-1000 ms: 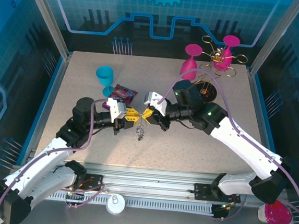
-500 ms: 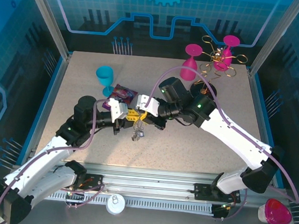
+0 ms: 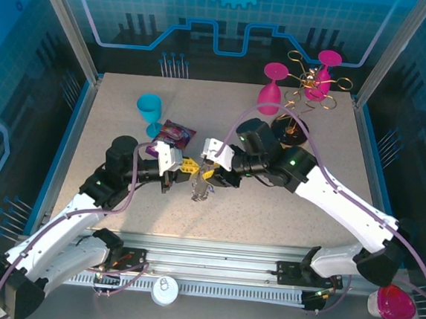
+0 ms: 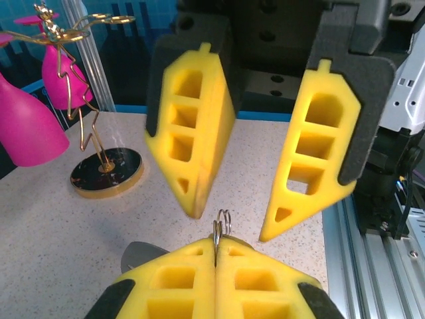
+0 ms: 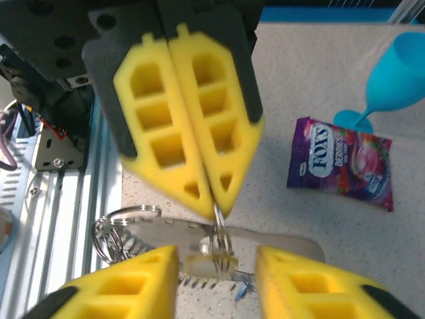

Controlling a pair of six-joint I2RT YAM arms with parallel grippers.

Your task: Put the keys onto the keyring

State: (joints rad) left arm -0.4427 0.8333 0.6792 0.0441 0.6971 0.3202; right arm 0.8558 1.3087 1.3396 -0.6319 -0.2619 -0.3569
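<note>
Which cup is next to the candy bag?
The blue cup, standing upright beside the purple candy bag. The pink cups are all farther away.

candy packet (image 3: 175,134) behind keyring (image 3: 200,190), cup (image 3: 149,109) left of packet

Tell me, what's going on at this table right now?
Two robot arms are working face to face at mid-table. The left gripper has its fingers shut on a small metal ring, with what looks like a flat metal key and more rings hanging below it. The right gripper has its fingers open on either side of that ring, gripping nothing.
</note>
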